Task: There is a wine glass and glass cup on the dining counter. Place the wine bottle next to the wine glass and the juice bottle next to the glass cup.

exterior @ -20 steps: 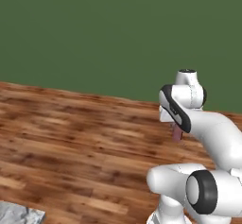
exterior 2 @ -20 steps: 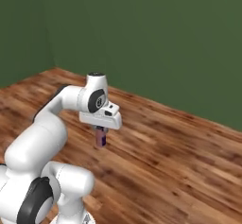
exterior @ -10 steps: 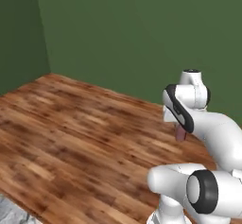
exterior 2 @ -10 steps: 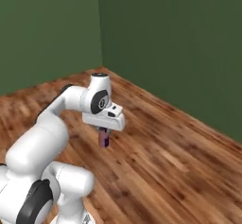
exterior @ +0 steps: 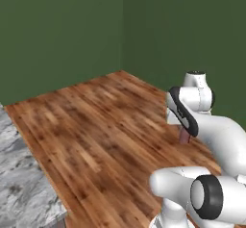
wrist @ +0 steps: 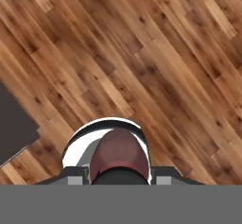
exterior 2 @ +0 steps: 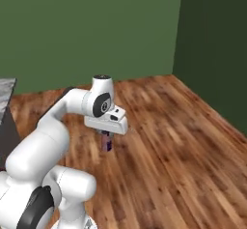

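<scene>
While gripped, juice bottle [exterior 2: 106,141] above wooden floor [exterior 2: 183,146]

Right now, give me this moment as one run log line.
gripper: shut on small reddish-pink juice bottle | carried above wooden floor | marbled grey counter edge at lower left of left base view

**Two base cameras and a hand camera over a wooden floor**

The left base view looks forward and down from behind the arm [exterior: 211,131], which fills its lower right; a marbled counter edge [exterior: 21,183] sits at lower left. The right base view looks the same way from the other side, the arm [exterior 2: 53,136] at lower left. Both share the plank floor [exterior 2: 183,146] and the green wall corner [exterior: 122,27]. The hand view looks down close on the floor [wrist: 142,53].
</scene>
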You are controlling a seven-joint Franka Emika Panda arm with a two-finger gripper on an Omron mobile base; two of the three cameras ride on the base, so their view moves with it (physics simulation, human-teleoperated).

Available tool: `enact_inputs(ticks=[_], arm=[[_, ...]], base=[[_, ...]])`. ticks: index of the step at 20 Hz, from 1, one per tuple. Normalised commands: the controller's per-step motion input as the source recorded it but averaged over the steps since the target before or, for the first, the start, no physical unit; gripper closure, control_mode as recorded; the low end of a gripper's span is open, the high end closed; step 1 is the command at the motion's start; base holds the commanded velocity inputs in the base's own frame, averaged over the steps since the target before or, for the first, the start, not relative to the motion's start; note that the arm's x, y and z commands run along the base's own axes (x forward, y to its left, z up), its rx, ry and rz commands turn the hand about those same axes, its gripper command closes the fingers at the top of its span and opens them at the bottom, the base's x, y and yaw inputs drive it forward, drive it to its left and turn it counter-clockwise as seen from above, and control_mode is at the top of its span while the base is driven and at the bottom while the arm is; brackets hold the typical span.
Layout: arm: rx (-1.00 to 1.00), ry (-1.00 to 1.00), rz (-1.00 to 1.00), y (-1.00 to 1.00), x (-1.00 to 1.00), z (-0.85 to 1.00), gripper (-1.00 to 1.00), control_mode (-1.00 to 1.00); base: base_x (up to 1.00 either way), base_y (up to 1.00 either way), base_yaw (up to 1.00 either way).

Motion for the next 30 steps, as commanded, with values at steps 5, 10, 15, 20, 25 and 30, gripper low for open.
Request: enact_inputs(ticks=[5,10,15,20,25,30], arm=[[0.0,0.0,0.0,0.0,0.0,0.0,1.0,1.0],[0.0,0.0,0.0,0.0,0.0,0.0,1.0,1.0],[0.0,0.0,0.0,0.0,0.0,0.0,1.0,1.0],[0.0,0.0,0.0,0.0,0.0,0.0,1.0,1.0],[0.0,0.0,0.0,0.0,0.0,0.0,1.0,1.0],[0.0,0.0,0.0,0.0,0.0,0.0,1.0,1.0]], base=[[0.69,-0.01,0.51],[0.81,-0.12,0.32],[0.84,-0.13,0.27],[0.81,-0.32,0.08],[0.77,-0.37,0.0],[0.81,-0.34,0.01]])
